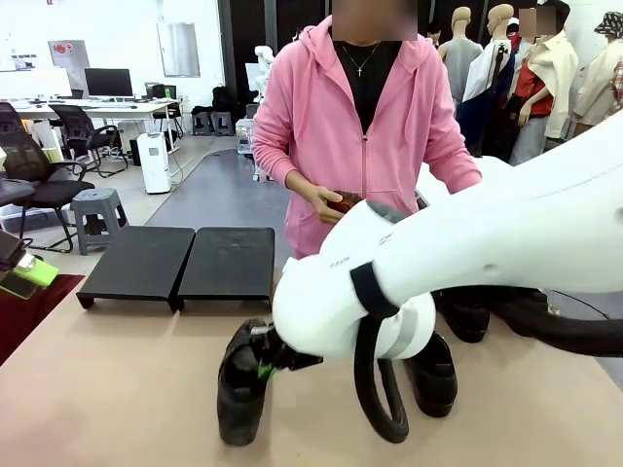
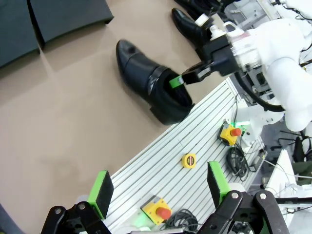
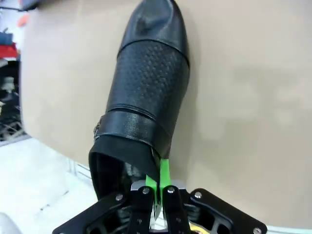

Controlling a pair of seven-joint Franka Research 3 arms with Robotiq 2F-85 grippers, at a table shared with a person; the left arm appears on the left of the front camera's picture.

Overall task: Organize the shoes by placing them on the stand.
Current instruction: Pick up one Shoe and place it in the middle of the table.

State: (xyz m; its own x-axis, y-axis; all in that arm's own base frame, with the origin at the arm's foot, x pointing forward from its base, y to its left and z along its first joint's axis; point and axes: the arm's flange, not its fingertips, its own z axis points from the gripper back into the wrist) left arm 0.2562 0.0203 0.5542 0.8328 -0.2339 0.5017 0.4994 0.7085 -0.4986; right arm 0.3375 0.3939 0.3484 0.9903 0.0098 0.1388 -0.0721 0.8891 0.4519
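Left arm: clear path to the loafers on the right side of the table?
Probably not. The right arm stretches across the table in front of those loafers, its jaws shut on another loafer; the left arm sits far off at the left edge, jaws open.

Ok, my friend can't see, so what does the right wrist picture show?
The right tool pinches the opening rim of a black shoe. Its toe points away, across the tan table.
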